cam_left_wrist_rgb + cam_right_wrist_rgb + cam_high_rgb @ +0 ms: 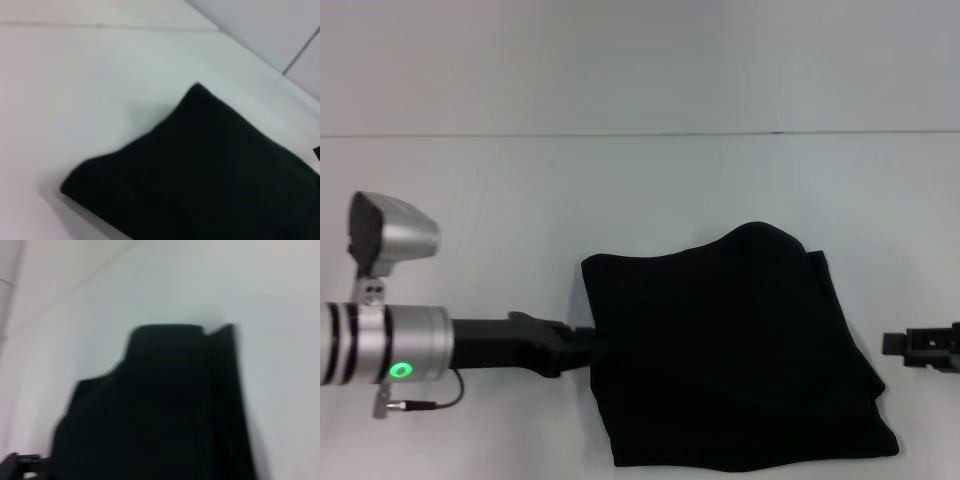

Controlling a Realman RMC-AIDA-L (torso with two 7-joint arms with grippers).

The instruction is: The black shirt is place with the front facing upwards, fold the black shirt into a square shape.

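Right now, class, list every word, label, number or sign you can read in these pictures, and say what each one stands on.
None can be read: the shirt lies folded, showing plain black cloth only.
The left arm bears a green light, but no lettering.

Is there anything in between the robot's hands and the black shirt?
Nothing visible. The left gripper is already at the black shirt, at its left edge. The right gripper sits apart on the other side, with only bare white table between.
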